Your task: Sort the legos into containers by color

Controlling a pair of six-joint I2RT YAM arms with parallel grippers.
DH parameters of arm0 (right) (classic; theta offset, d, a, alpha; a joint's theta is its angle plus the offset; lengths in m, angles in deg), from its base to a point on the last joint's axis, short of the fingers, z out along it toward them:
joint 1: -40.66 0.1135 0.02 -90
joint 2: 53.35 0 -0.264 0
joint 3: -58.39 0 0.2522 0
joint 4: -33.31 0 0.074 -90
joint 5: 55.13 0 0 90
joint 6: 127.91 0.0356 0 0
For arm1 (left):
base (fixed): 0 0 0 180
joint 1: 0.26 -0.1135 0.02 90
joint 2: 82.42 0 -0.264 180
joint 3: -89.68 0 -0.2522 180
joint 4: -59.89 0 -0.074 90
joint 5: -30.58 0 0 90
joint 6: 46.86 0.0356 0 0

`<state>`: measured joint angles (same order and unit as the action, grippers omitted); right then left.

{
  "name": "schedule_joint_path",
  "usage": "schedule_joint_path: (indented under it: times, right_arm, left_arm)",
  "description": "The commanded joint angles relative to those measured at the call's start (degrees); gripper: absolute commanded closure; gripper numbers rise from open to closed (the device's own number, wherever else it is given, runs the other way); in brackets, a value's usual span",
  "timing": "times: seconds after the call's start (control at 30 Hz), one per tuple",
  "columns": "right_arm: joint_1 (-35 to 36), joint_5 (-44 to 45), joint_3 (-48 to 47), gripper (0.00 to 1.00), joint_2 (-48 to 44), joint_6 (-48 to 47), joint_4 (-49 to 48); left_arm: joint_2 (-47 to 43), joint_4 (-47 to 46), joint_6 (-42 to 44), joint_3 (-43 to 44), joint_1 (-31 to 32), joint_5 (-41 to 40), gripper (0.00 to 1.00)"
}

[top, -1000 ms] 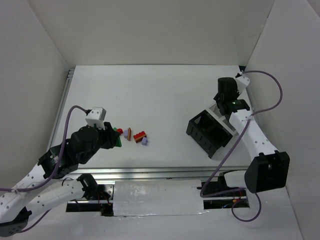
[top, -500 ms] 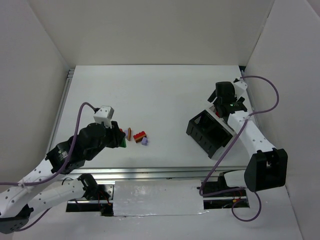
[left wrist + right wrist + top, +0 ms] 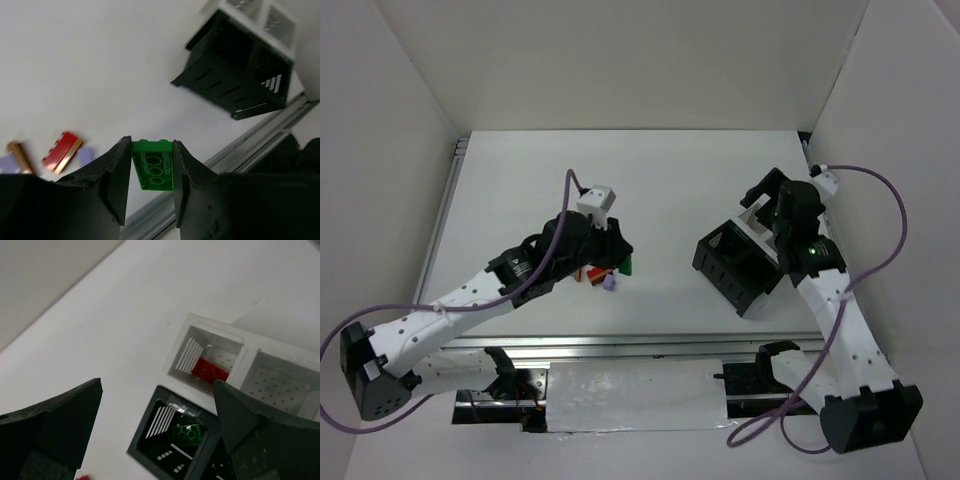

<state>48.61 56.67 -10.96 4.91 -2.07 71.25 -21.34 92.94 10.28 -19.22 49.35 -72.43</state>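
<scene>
Now the left gripper (image 3: 152,150), clamped on a small green plastic brick (image 3: 153,172), has swung towards the black square bins (image 3: 220,87): delivery begun. The right gripper (image 3: 157,405) gapes empty.

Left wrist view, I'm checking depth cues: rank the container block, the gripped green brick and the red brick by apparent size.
1. container block
2. green brick, though its nearness to the camera inflates it
3. red brick

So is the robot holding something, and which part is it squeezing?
Yes: the left gripper pinches a green lego by its two long sides, one finger on each. The right gripper is open and holds nothing.
</scene>
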Motion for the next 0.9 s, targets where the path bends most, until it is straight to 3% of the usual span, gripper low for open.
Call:
schedule_joint_path:
  times: [0.0, 0.13, 0.33, 0.43, 0.77, 0.87]
  right_arm:
    - [0.1, -8.4, 1.7, 0.00, -8.1, 0.8, 0.5]
    - [0.1, -11.5, 1.9, 0.00, -13.6, 0.7, 3.0]
    - [0.1, -8.2, -2.8, 0.00, -19.6, -3.3, 8.2]
    - [0.1, -6.9, -5.3, 0.00, -21.3, -4.5, 11.5]
    - [0.3, -15.2, -3.6, 0.00, -23.2, -3.8, 9.7]
    - [0.3, -16.5, -2.2, 0.00, -23.8, -4.2, 8.7]
  left_arm:
    - [6.1, -18.4, 3.6, 4.7, 0.5, 9.6, 1.00]
    - [14.8, -27.2, 7.2, 9.5, 1.5, 12.7, 1.00]
    - [29.4, -34.7, 7.6, 18.2, 1.9, 15.3, 1.00]
    - [33.0, -36.6, 6.7, 20.8, 2.2, 16.9, 0.99]
    - [48.0, -36.2, 8.5, 34.0, 4.3, 16.5, 0.94]
    - [50.9, -36.5, 8.9, 37.0, 4.3, 17.9, 0.86]
